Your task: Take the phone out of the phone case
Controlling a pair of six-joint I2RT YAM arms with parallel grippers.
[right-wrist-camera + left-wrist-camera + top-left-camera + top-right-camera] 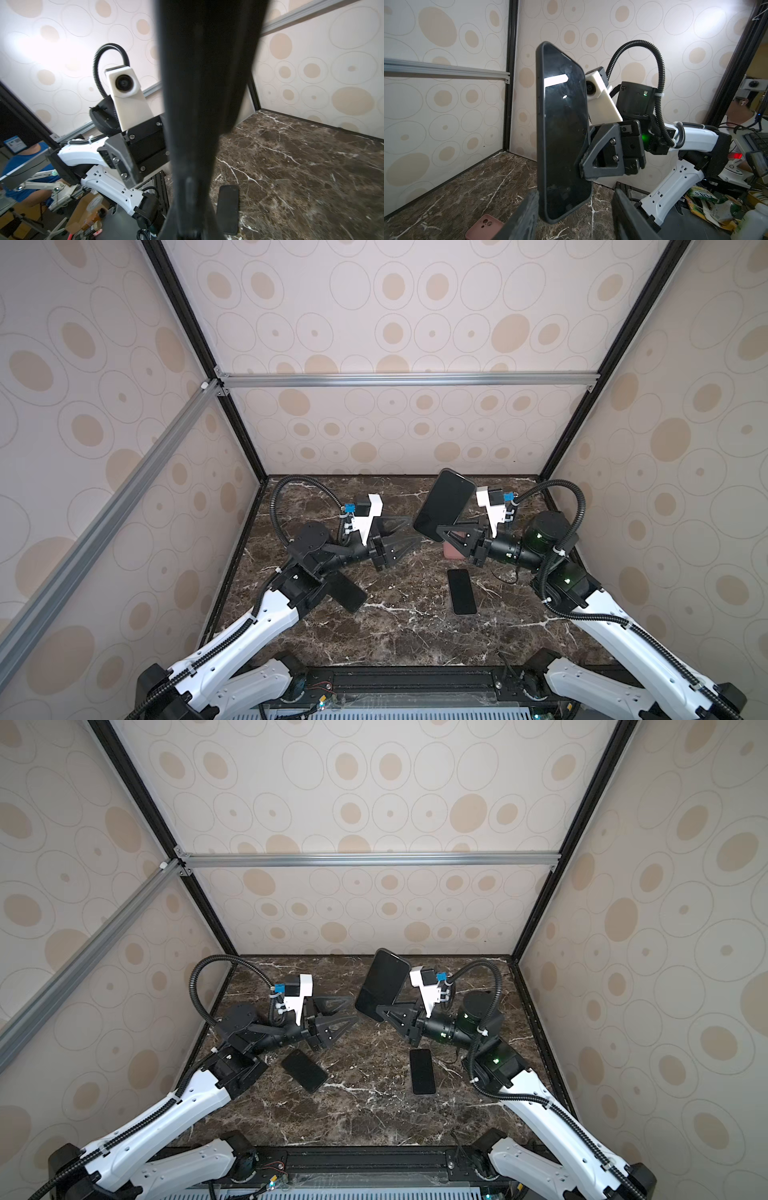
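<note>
In both top views the right gripper (439, 530) is clamped on the lower end of the black phone case (429, 498). The phone (448, 502) sits inside it, and the pair is raised and tilted above the marble table (374, 635). The left gripper (414, 531) is spread and empty, its tips just beside the case's lower end; whether they touch cannot be told. A second phone (461, 591) and a third phone (347, 592) lie flat on the table, and a pink case (452, 551) lies under the right gripper.

The left wrist view shows the cased phone (564, 135) nearly upright, with a right-gripper finger (602, 149) pressed against its screen side. The left gripper's own fingers (525, 214) stand wide apart.

In the right wrist view the case (203, 93) is a blurred dark band seen edge-on.
</note>
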